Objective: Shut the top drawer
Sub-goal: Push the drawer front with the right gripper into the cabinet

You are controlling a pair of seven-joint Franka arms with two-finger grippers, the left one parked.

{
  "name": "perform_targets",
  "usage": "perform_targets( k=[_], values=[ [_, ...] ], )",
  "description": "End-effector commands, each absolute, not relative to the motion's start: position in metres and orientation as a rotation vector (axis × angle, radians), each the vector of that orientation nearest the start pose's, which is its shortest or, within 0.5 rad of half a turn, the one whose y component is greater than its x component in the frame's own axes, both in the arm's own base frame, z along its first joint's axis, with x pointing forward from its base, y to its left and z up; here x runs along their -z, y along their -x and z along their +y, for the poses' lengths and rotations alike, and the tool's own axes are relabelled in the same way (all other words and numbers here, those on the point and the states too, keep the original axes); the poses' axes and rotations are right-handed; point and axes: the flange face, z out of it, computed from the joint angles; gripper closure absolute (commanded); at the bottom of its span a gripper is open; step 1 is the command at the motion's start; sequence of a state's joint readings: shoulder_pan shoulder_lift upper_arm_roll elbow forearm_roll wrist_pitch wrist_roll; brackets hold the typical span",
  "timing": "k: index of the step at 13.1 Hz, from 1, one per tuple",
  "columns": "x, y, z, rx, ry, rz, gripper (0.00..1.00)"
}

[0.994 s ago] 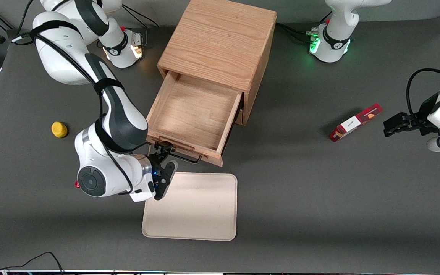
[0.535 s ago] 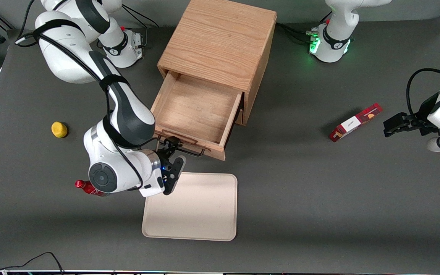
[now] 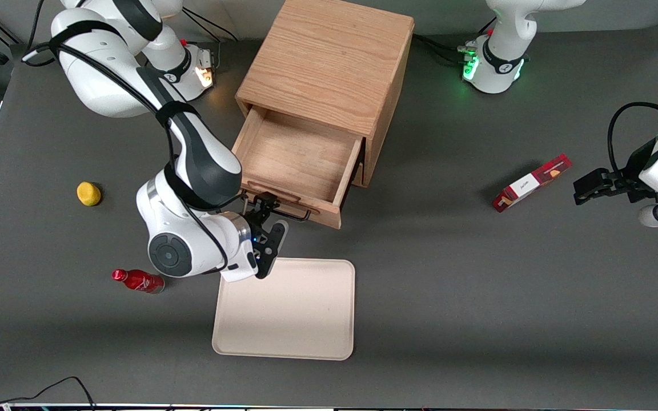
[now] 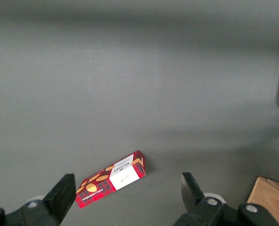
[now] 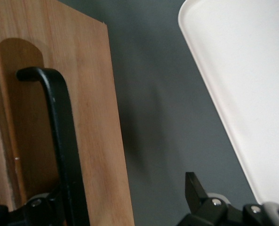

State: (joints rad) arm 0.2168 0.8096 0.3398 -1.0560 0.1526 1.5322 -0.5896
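Oak, pale and grained, makes up the cabinet [image 3: 329, 63] I see standing at the middle of the desk's [image 3: 477, 297] edge farthest from the front camera. Its top drawer [image 3: 297, 162] sticks partway out toward that camera, and I can see its bare wooden floor. A black wire handle [image 3: 289, 214] runs along the drawer's front panel.

My right arm's end effector [image 3: 266, 212] sits right at that front panel, at the handle's end nearer the working arm's side. In the right wrist view the end effector [image 5: 125, 207] is spread wide: one finger [image 5: 40, 207] lies against the wood beside the handle [image 5: 59, 141], and the other finger [image 5: 200, 195] hangs over bare desk, well apart from the first. I see nothing clamped between them, and I cannot tell whether the near finger actually presses on the handle.

A cream tray [image 3: 289, 311] lies on the desk just nearer the front camera than the drawer. A yellow lump [image 3: 88, 193] and a red bottle [image 3: 137, 281] lying on its side rest toward the working arm's end. A red and white box [image 3: 530, 182] lies toward the parked arm's end.
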Motion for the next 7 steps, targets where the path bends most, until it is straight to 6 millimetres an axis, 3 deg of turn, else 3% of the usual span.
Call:
perform_targets(
  k=[1, 7],
  values=[
    [-0.37, -0.619, 0.337, -0.416, 2.338, -1.385, 0.0],
    [-0.368, -0.585, 0.352, -0.41, 2.337, -1.395, 0.0]
  ],
)
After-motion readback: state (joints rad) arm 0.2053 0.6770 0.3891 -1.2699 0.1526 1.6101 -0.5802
